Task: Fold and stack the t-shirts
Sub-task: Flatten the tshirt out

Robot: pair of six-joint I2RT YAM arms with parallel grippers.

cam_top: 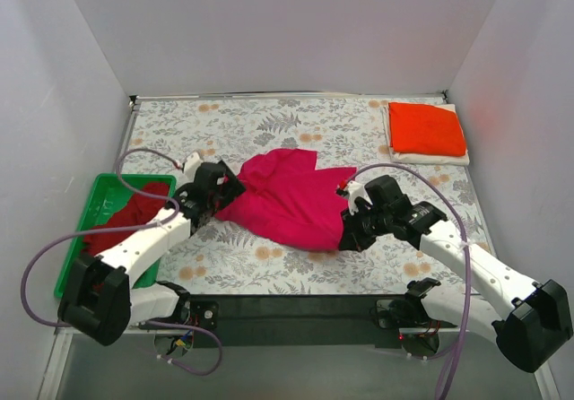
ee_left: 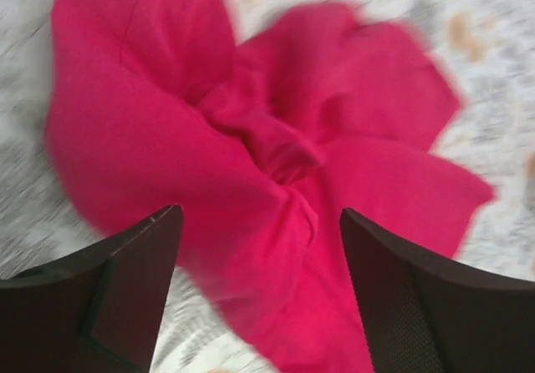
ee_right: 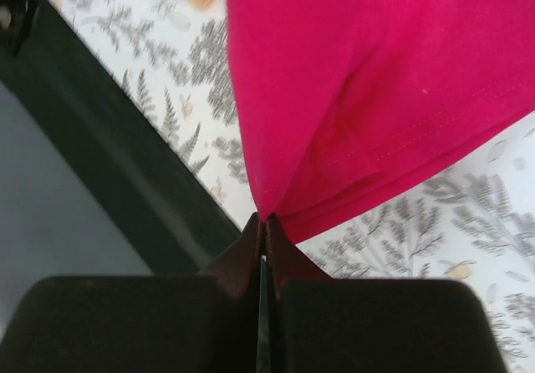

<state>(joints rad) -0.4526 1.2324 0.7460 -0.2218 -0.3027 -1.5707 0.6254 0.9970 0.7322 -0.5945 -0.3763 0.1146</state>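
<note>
Spotting magenta t-shirt (cam_top: 291, 201) stretched left-right across table (cam_top: 179, 122), we see right gripper (ee_right: 263, 221) clamped on its right hem, left gripper (ee_left: 261, 214) agape over its bunched left end.

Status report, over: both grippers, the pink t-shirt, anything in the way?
Left gripper open, over magenta t-shirt. Right gripper shut on its edge. Shirt bunched, unfolded, on table. Nothing seen in the way.

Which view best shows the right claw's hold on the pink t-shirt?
The right wrist view: the right claw is shut on the pink t-shirt, its edge pinched between the tips. The top view shows them meeting, contact hidden. The left wrist view shows only the shirt.
</note>
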